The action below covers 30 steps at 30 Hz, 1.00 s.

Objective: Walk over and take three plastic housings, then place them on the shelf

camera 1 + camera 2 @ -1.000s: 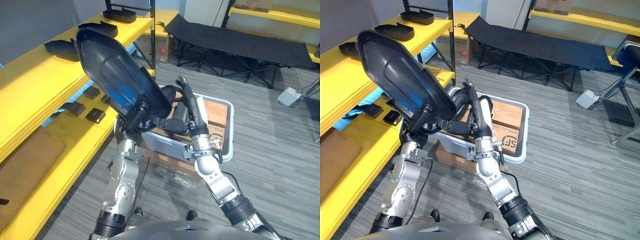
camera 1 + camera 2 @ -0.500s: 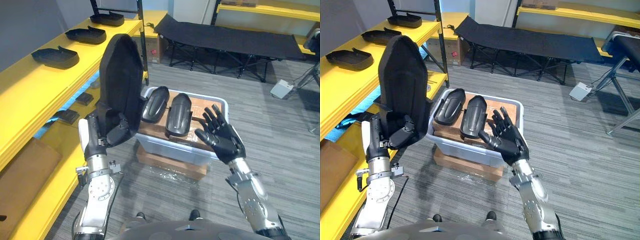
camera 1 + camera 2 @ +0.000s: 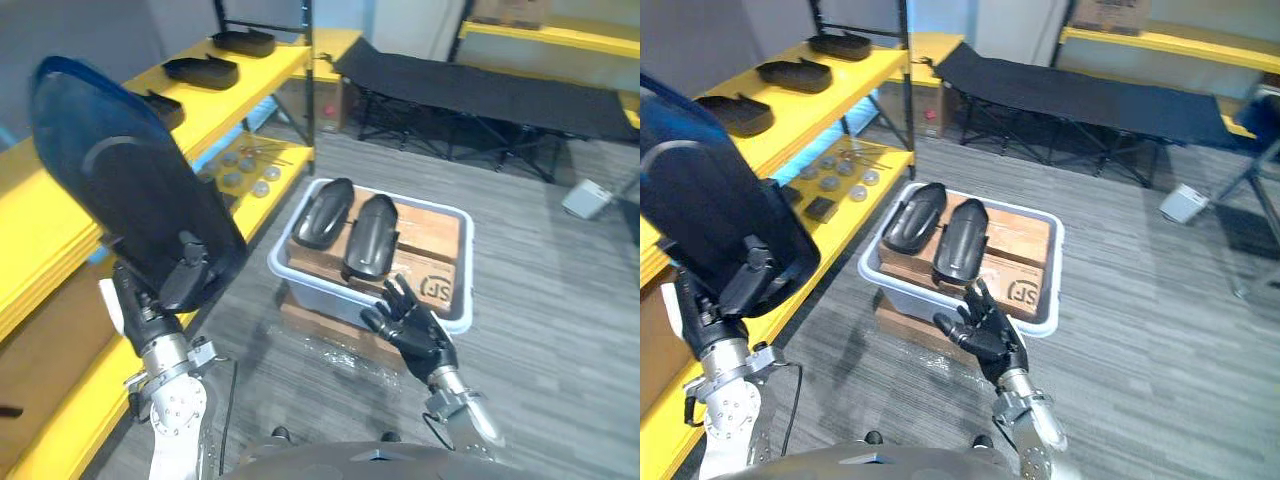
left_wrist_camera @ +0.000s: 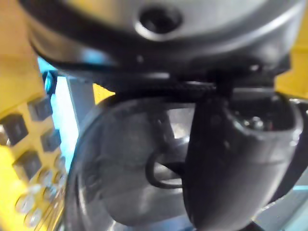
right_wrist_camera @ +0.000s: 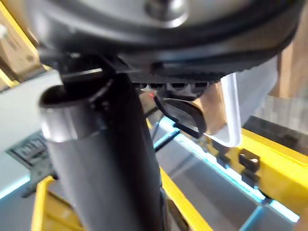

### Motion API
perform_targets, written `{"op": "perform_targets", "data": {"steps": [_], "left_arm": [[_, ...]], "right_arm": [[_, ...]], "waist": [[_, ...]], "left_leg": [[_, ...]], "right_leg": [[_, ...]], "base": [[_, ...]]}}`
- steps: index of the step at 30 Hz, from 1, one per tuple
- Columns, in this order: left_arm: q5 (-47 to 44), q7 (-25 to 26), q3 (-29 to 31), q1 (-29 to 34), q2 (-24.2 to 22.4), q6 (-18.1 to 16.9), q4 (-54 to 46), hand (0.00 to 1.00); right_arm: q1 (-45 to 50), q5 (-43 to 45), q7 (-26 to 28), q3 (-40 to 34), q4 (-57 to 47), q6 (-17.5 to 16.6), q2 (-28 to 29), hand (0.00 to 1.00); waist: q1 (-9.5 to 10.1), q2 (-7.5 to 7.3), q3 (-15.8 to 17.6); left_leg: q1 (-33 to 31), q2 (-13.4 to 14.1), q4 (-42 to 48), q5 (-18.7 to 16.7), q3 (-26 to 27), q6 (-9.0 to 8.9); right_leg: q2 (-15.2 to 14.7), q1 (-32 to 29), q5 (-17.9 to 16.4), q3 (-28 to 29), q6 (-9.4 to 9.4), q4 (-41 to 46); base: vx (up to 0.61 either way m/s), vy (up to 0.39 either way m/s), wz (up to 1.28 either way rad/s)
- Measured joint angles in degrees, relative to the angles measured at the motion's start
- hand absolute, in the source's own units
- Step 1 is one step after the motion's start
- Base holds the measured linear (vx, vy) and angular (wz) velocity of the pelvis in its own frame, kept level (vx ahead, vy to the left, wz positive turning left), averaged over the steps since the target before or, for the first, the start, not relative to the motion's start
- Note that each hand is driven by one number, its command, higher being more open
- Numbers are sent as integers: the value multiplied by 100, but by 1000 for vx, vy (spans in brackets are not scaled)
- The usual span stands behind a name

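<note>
- The left hand [image 3: 165,290] is gripping the held housing [image 3: 125,205] by its lower end, fingers curled on it. The housing's long axis is standing nearly upright, with the top leaning to the robot's left.
- The shelf [image 3: 250,85] is lying just left of that housing, so the left arm is the nearer one. The housing is probably needing to be tipped flat first.
- The right hand [image 3: 412,325] is hanging open, fingers spread, just before the bin [image 3: 330,300]. Two housings [image 3: 322,213] are lying there side by side, pointing away from the robot.
</note>
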Motion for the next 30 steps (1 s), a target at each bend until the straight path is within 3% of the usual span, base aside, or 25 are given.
{"op": "perform_targets", "data": {"steps": [4,10,14,17,21,23,24,26,27,28,30], "left_arm": [[-125,55,843,364,-181,-24,-272,0],[-1148,-324,1561,1134,-591,-416,-413,0],[-1419,-829,1665,1168,-588,-479,-435,0],[-1579,-1295,1381,1150,-590,-479,-435,0],[-1692,-1563,1087,1160,-588,-471,-436,0],[-1829,-1713,923,1150,-584,-468,-434,0],[-1840,-1862,792,1075,-583,-466,-426,0],[-1843,-2024,522,960,-583,-466,-387,0],[-1787,-2090,313,938,-577,-466,-388,0],[-1770,-2083,193,949,-555,-465,-387,0],[-1744,-1940,119,945,-522,-460,-384,0]], "right_arm": [[-387,-229,-200,34,431,-4,-47,100],[-1174,-212,-536,-55,593,-137,-139,100],[-1568,-179,-660,-35,592,-355,-18,100],[-1559,25,-703,2,566,-376,96,100],[-1355,28,-702,147,563,-375,95,100],[-1061,34,-767,151,474,-376,123,100],[-815,40,-841,47,271,-388,150,100],[-561,43,-938,-116,46,-427,147,100],[-443,46,-1027,-203,-14,-487,92,100],[-429,61,-1036,-250,-12,-501,93,100],[-472,71,-972,-246,-38,-529,109,100]], "waist": [[361,-12,-14],[914,-162,-51],[957,-237,-36],[880,-288,-35],[856,-266,13],[683,-262,41],[518,-289,96],[371,-155,219],[266,-71,273],[283,-74,297],[279,-55,349]], "left_leg": [[-161,-102,50,57,-612,-3],[-188,-292,126,60,-1216,11],[-399,-403,209,73,-1592,45],[-548,-480,171,191,-1920,46],[-668,-466,181,279,-2148,17],[-861,-411,122,308,-1834,321],[-1010,-226,143,411,-1055,528],[-1216,42,315,578,-68,619],[-1243,121,373,750,388,423],[-1216,28,319,856,366,259],[-1154,-57,288,868,387,268]], "right_leg": [[-28,231,-104,-602,57,2],[-171,489,-380,-1222,153,250],[-273,447,-618,-1431,139,634],[-268,366,-884,-1163,113,820],[-190,364,-984,-1311,119,898],[-202,409,-1018,-1707,166,939],[-214,525,-1000,-2019,183,955],[-233,628,-1014,-2135,170,1056],[-303,679,-1088,-2135,244,1189],[-442,675,-1196,-2080,329,1291],[-537,677,-1211,-2024,335,1320]], "base": [[21,-34,79],[9,-7,60],[-21,4,57],[-27,-16,50],[-39,-70,43],[-30,-52,98],[-20,-10,132],[2,94,147],[24,175,118],[26,164,68],[-20,86,5]]}}
